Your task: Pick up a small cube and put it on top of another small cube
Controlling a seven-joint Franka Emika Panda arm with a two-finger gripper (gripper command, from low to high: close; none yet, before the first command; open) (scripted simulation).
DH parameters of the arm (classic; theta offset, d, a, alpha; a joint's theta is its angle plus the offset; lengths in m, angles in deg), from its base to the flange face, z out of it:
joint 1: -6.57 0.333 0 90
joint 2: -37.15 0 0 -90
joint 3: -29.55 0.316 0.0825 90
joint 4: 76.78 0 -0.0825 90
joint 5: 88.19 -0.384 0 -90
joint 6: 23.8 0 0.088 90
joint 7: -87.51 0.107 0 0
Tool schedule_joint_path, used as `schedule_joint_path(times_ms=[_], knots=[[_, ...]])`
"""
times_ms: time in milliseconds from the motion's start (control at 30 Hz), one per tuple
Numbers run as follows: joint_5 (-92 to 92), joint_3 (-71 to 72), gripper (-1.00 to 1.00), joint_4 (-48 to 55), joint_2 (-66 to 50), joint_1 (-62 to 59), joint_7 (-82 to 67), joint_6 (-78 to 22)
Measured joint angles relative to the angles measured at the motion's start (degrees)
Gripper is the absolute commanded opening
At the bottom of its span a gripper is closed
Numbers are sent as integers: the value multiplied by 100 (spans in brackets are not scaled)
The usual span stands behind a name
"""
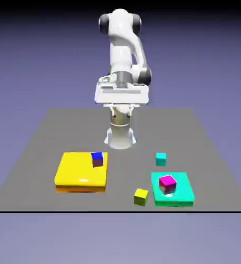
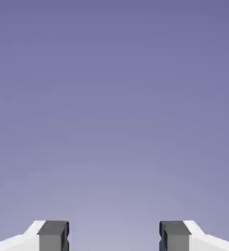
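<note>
teal cube (image 1: 160, 159) alone on table | magenta cube (image 1: 167, 183) on teal slab (image 1: 184, 196)

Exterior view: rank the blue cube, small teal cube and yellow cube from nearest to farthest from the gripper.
1. Blue cube, on the yellow slab, left, and small teal cube, right: too close to call.
2. Yellow cube, front edge: farthest from the open gripper.

Even, soft rendered light; shadows seemingly faint.
</note>
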Motion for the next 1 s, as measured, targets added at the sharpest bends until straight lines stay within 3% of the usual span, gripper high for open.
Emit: schedule_joint_path(times_ms=[867,1000], knots=[[1692,-476,0,521,-3441,5446,-1124,-3706],[1908,-588,0,494,-3941,5529,-1027,-3344]])
